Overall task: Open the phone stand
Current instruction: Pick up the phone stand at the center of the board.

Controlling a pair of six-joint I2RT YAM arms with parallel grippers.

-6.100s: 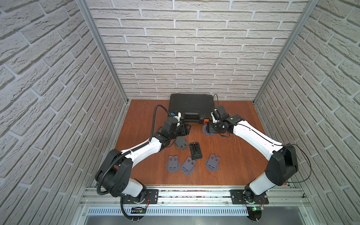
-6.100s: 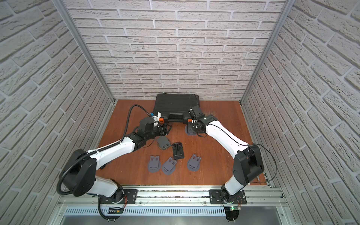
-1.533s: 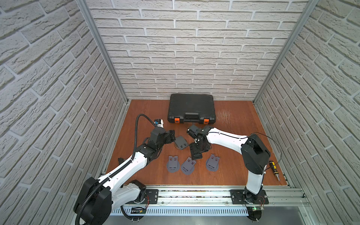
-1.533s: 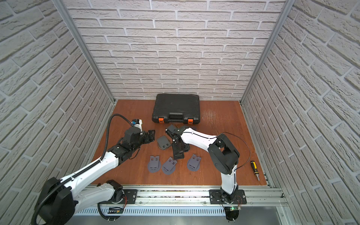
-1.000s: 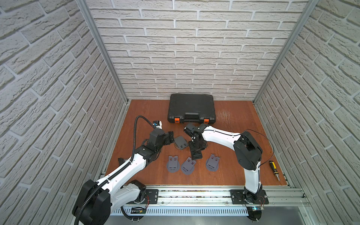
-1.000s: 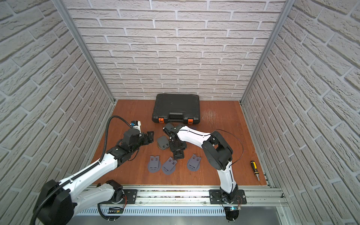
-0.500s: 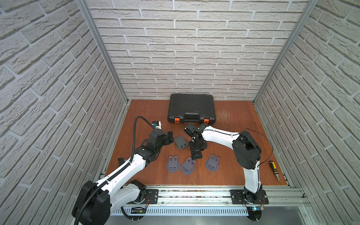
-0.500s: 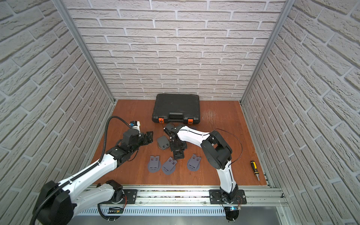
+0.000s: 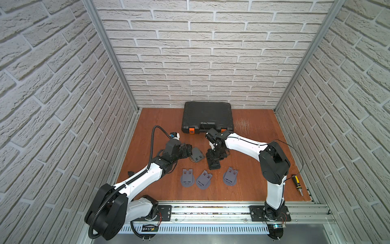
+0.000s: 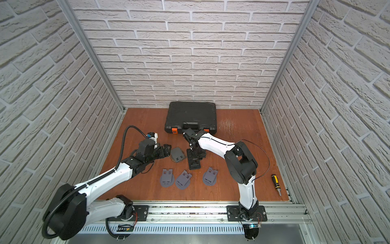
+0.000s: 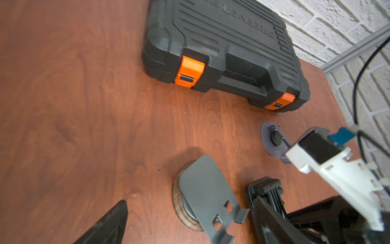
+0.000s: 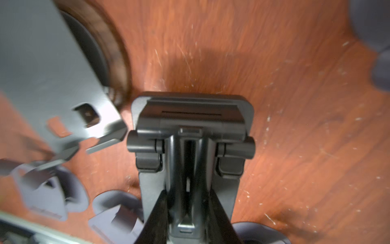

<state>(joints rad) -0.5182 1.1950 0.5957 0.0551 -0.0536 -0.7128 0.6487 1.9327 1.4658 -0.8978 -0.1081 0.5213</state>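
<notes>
Right hand [image 12: 187,213]: you have it clamped on the arm of the black phone stand [image 9: 213,161] | phone stand: mid-counter [image 9: 249,147], near the black case [image 9: 207,116] | left hand [image 9: 188,150]: your fingers spread apart, just beside a grey stand [image 9: 197,154]

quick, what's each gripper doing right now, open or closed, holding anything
left gripper: open, holding nothing
right gripper: shut on the black phone stand

Left claw [image 9: 189,150] wide — right claw [image 12: 187,197] clamped.
</notes>
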